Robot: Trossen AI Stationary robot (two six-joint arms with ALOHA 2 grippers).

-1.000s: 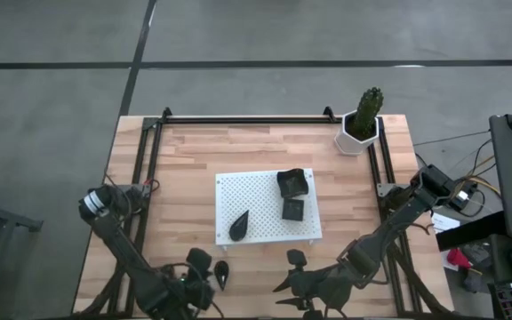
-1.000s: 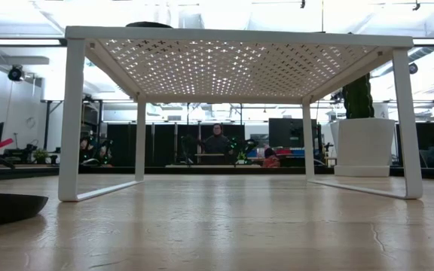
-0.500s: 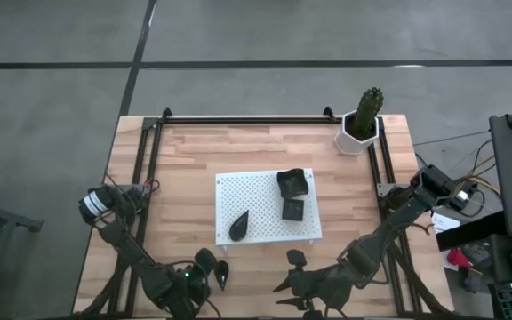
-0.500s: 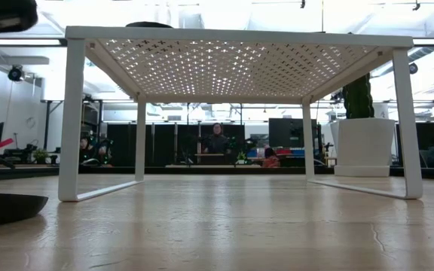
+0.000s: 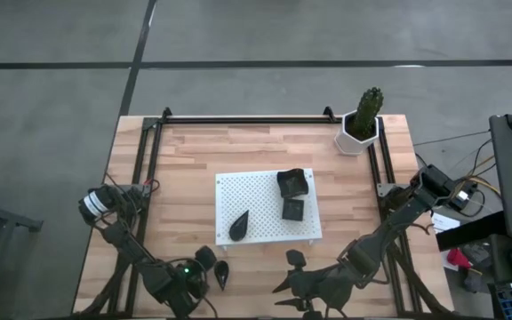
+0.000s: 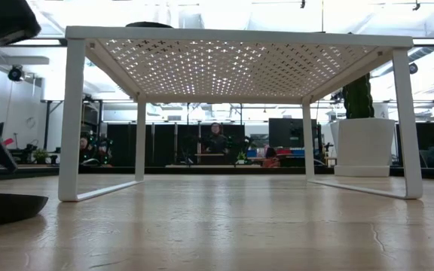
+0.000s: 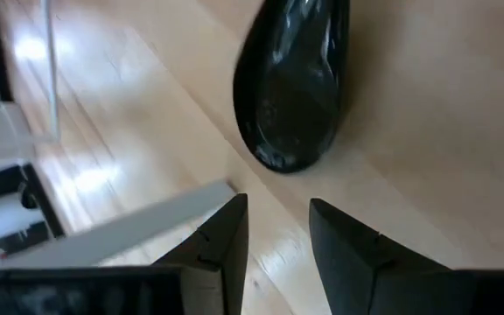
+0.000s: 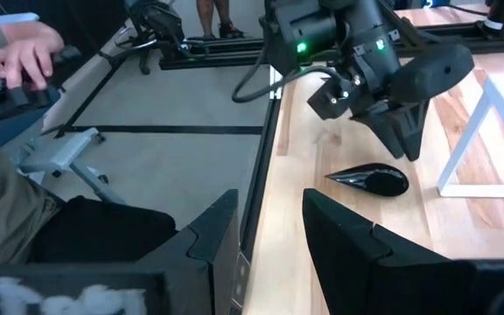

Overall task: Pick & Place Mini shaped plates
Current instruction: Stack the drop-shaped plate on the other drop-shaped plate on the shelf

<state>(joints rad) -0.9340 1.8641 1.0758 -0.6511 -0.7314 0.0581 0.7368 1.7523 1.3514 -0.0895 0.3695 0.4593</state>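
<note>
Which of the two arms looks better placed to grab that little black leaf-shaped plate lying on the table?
The left. Its hand hangs just beside the leaf-shaped plate with fingers open, while the right hand sits farther off along the table's near edge.

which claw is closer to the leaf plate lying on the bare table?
Left. The left claw hovers just beside the leaf plate; the right claw waits farther off, beyond the board's corner.

Front strip of the worktop crowded; back strip open.

Both tools sit at the near edge: left tool just over a loose teardrop plate, right tool beside it. The white perforated board on legs blocks the middle, carrying three plates; the cactus pot fills the far right corner.
</note>
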